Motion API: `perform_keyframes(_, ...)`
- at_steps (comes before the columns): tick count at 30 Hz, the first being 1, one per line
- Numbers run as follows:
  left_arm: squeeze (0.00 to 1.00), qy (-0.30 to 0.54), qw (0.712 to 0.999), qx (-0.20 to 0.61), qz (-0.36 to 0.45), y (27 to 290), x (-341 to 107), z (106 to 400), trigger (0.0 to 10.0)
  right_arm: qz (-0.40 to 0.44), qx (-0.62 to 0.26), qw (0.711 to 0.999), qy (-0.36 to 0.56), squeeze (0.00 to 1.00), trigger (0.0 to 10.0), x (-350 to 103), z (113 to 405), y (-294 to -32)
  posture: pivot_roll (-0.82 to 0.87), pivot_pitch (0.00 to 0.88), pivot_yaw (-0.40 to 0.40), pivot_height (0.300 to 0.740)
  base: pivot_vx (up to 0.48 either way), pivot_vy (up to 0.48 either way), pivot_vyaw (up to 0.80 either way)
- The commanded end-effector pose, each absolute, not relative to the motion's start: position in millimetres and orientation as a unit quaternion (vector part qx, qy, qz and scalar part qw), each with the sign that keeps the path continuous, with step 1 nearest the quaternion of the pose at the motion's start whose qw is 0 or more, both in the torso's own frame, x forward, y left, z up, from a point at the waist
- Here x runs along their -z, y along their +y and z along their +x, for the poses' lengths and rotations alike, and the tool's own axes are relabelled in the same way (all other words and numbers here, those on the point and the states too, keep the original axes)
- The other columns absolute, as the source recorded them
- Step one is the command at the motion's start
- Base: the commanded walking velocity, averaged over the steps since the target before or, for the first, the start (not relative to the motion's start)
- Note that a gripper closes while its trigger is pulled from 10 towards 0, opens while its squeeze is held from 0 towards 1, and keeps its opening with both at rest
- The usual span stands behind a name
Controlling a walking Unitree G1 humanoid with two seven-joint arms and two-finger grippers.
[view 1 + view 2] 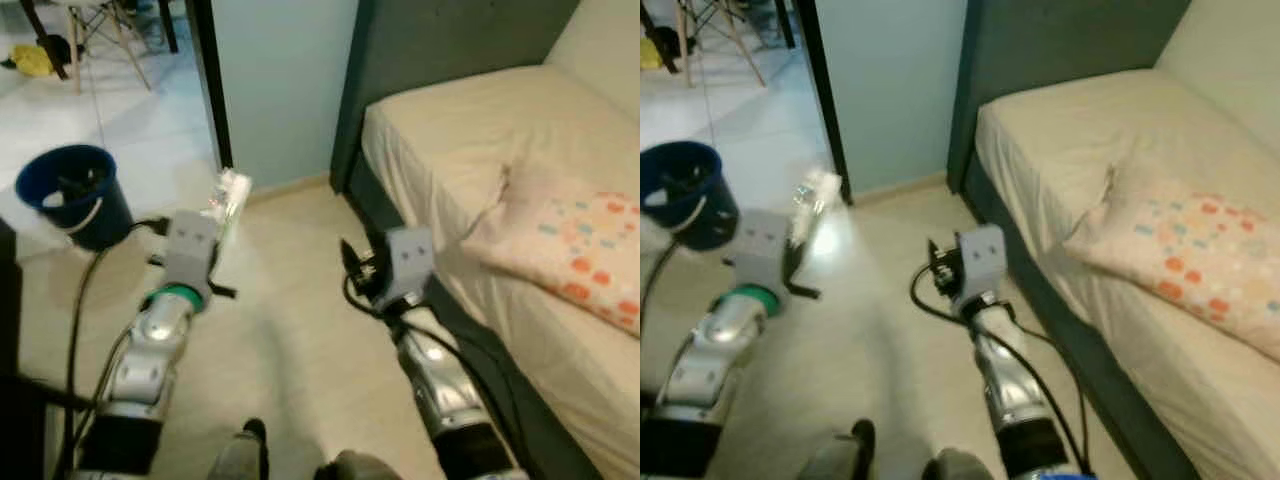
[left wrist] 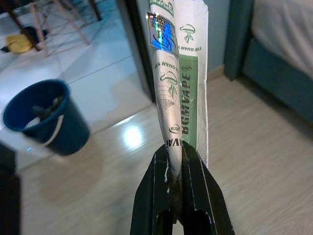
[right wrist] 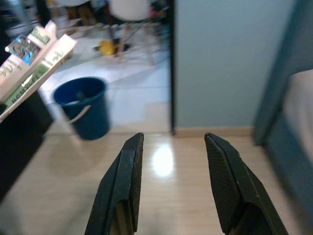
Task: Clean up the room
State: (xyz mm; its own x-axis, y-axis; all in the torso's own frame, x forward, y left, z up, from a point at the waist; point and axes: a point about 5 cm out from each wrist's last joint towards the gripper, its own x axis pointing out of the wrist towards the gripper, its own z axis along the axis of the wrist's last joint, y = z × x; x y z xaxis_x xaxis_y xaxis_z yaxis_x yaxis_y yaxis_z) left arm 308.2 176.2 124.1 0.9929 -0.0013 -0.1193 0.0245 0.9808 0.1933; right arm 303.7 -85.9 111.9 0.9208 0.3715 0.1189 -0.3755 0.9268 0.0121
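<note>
**Wrapper pinched in my left tool, bucket off to the upper left**

Wrapper [image 2: 180, 88], a long silver-and-green printed packet, is clamped at its lower end between the two black fingers of my left tool [image 2: 177, 161]. The fingers are closed tight on the crumpled foil, and the rest of the packet stands up and away from them. In the left eye view the same packet [image 1: 229, 200] sticks out past my left wrist, left of centre in the frame, above the floor.

My right tool [image 3: 172, 161] is spread wide, with a clear gap between its fingers, and it has hold of nothing; pale floor shows between them. In the right eye view that arm [image 1: 985, 300] sits near the middle of the frame, just beside the bed's dark base.

The floor [image 1: 290, 330] is light wood-look planking with a bright glare patch on it. Beyond a dark door frame [image 1: 212, 80] it gives way to pale tile in the upper left, where chair legs [image 1: 100, 40] and something yellow [image 1: 32, 60] stand. A pale blue wall [image 1: 285, 80] fills the upper middle.

The bed [image 1: 470, 130] takes the right side, with a cream sheet and a pillow [image 1: 575, 250] dotted in orange and blue.

The blue bucket [image 1: 75, 195] stands on the floor at the upper left, well apart from the wrapper. It has a white handle and some dark items inside that I cannot make out.
</note>
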Motion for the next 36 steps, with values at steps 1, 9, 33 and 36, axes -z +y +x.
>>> perform_keyframes(1, 0.00, 0.068, 0.992, 0.011, 0.102, 173.5, -118.6, 306.9, 10.0, 0.018, -0.188, 0.981, -0.048, 0.00, 10.0, -106.7, 302.1, -88.8, -0.01, 0.076, -0.009, 0.740, 0.000, 0.000, 0.76)
perform_keyframes(9, 0.00, 0.058, 0.993, 0.006, 0.105, 174.7, -120.8, 308.0, 10.0, 0.027, -0.188, 0.980, -0.052, 0.00, 10.0, -108.6, 301.8, -87.9, -0.01, 0.081, -0.007, 0.740, 0.000, 0.000, 0.75)
perform_keyframes(33, 0.00, 0.046, 0.992, 0.000, 0.115, 176.0, -122.3, 310.4, 10.0, 0.033, -0.200, 0.977, -0.059, 0.00, 10.0, -111.4, 301.4, -84.8, -0.01, 0.085, -0.008, 0.740, 0.466, 0.000, 0.20)
perform_keyframes(36, 0.00, 0.046, 0.992, 0.000, 0.116, 176.0, -122.3, 310.6, 10.0, 0.032, -0.201, 0.977, -0.059, 0.00, 10.0, -111.3, 301.4, -84.7, -0.01, 0.084, -0.007, 0.740, 0.465, 0.000, 0.00)
